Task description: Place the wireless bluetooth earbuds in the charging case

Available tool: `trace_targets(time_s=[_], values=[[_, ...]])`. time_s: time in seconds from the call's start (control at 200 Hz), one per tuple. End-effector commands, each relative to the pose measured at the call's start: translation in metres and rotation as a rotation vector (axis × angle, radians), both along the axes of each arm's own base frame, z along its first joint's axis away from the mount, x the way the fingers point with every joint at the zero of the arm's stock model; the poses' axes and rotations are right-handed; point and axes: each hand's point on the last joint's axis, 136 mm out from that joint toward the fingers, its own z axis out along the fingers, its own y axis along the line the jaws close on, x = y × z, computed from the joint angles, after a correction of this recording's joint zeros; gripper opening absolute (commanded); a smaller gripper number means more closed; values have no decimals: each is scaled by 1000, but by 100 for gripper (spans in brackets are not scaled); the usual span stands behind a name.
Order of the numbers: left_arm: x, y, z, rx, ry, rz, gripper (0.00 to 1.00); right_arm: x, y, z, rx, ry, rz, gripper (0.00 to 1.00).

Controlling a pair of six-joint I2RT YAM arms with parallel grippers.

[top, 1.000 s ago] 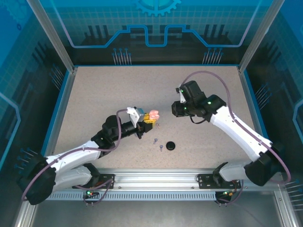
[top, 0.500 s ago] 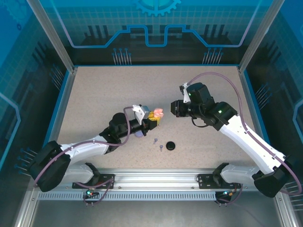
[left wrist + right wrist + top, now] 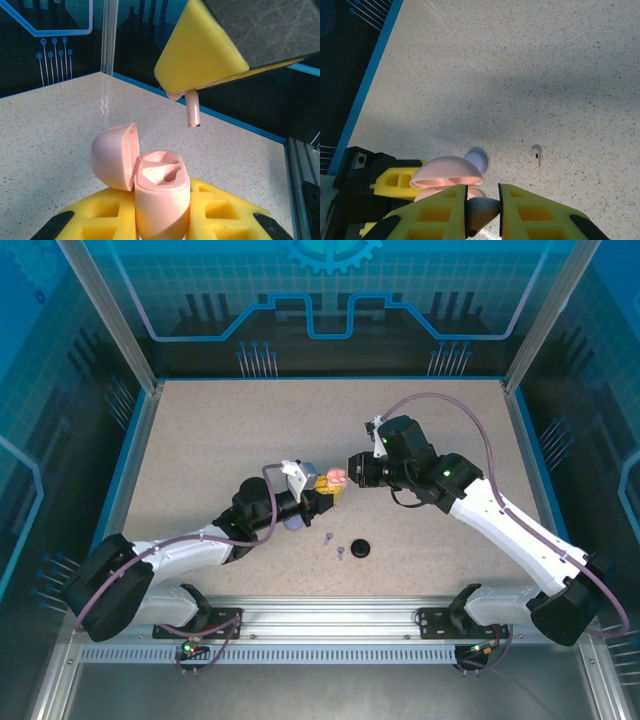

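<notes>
Biggest thing first: the speckled table [image 3: 200, 440], with the action near its middle in the top view.

- **Left gripper:** The left gripper [image 3: 322, 495] reaches in from 8 o'clock. It's clamped tight on the pink charging case [image 3: 161, 192], whose lid [image 3: 114, 156] is flipped back toward 9 o'clock in the left wrist view. Both wells face up and look empty.
- **Right gripper:** The right gripper [image 3: 352, 472] comes from 4 o'clock, pinched shut on a pink earbud [image 3: 193, 111]. The bud hangs just above the case, not touching it.
- **Other bits:** The lilac case [image 3: 295, 523] sits at 7 o'clock of the pink one and the black case [image 3: 360, 549] at 5 o'clock. Two lilac earbuds [image 3: 328, 537] lie loose between those two.

Handling, my guess: the earbud is feather-light, hard glossy plastic. That makes it slippery and apt to twist in foam pads. Pinch the bulb and leave the stem free, which is how it's held. The case is light too, so it wants that firm hold on the body below the hinge.

On views, the left wrist shows the stem dangling and the gap down to the wells, with the bud at roughly 1 o'clock of them. The right wrist hides the stem behind its own fingers [image 3: 430, 215], and the bud there is just a dark lump. It does show the sideways line-up over the case, plus a loose pale earbud [image 3: 536, 155] at 2 o'clock of it. From the top, the wells are too small to make out.
</notes>
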Motion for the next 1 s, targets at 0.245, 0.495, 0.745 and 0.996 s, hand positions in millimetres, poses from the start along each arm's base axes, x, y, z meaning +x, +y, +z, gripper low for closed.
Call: trace_targets(time_s=[0.245,0.495,0.745,0.996], values=[[-2,-6,26,-51,-61,-28,4,2,17,1,-1,-6,19,20],[-3,-5,27,-50,-63,-24,4,-3,22,-5,-8,10,33,20],[-3,-5,26,-49,-62,-24,4,2,19,-6,-22,-2,-3,20],[-2,-4,25,-47,-61,-18,4,1,18,-8,-33,1,-5,20]])
